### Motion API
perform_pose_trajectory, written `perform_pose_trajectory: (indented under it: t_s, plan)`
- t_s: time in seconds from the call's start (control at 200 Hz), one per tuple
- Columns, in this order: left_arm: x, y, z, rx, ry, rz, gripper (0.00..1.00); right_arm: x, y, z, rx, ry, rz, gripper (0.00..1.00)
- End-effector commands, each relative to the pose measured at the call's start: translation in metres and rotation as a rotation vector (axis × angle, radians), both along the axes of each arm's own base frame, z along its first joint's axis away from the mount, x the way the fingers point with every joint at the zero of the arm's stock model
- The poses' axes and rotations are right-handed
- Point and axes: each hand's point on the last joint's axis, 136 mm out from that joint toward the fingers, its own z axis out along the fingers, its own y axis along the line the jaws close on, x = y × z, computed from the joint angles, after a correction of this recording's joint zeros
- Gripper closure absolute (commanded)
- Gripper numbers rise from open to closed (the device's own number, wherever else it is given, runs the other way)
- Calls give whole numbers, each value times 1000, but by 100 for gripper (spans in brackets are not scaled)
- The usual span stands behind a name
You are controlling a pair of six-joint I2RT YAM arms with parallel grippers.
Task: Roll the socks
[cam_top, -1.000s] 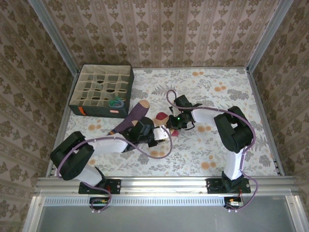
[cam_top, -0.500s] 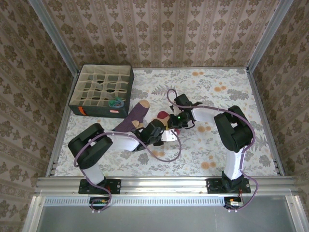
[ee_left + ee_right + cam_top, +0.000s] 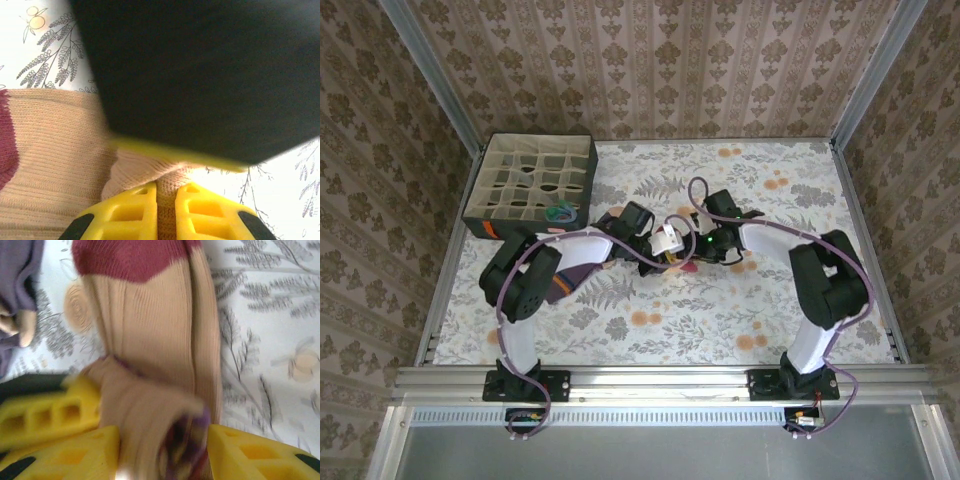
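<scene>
Peach sock [image 3: 150,325] lies near centre of table [image 3: 650,330], one end bunched into a roll. L gripper [image 3: 165,192] is pinched tight on a knit fold, prob. to anchor it. R gripper [image 3: 161,440] has fingers apart astride the roll, prob. to re-grip.

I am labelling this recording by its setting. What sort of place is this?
Probably a robot test booth dressed like a home: wallpapered walls, a flowered tablecloth, and two arms bolted to a metal rail.
</scene>
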Motion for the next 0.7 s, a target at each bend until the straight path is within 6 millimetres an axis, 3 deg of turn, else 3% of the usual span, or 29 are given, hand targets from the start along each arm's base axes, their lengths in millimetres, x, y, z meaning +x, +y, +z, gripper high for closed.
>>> perform_pose_trajectory:
  t_s: [0.0,0.195,0.545,0.695]
  plan:
    - [-36,51,-67,228,346,122,89,-21,-3,23,64,36,-4,51]
    - [-26,50,-63,166,514,204,90,-9,-9,37,69,-86,-42,49]
    - [-22,53,-66,125,750,264,92,26,-5,18,-23,-146,-44,48]
    - [-24,54,-69,128,802,272,92,32,8,2,-27,-127,-6,48]
